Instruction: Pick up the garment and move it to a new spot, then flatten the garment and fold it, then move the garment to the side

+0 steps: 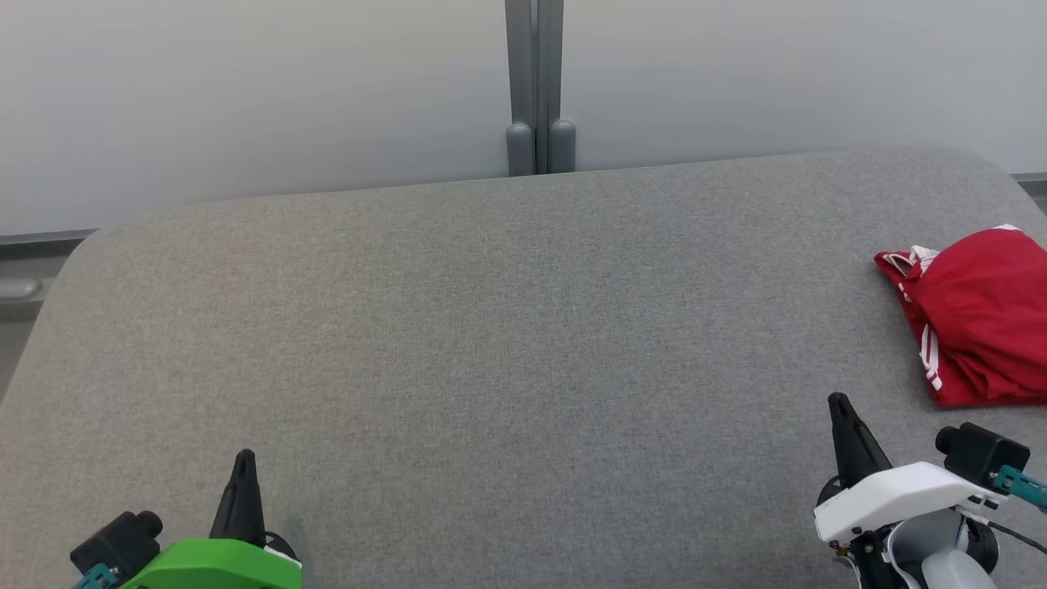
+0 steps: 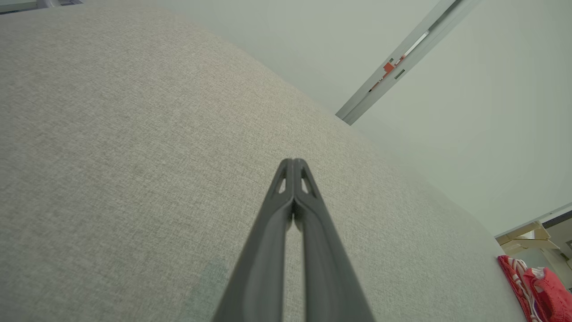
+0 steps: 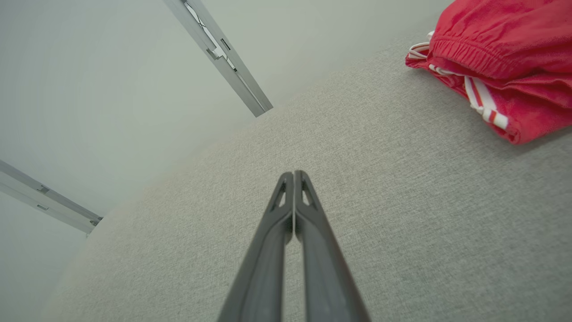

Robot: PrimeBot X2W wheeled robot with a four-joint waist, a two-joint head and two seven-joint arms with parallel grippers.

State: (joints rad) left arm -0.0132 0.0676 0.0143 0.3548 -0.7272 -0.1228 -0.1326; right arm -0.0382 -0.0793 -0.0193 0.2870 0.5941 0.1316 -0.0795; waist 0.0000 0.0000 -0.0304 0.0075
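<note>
Red garment (image 1: 977, 315) with white stripes folded at table's (image 1: 491, 327) right edge; left gripper (image 1: 244, 458) and right gripper (image 1: 838, 402) both pinched together, empty.

We see a grey fabric worktop (image 1: 491, 327); on it, near its right edge, lies a folded red garment (image 1: 981, 315).
</note>
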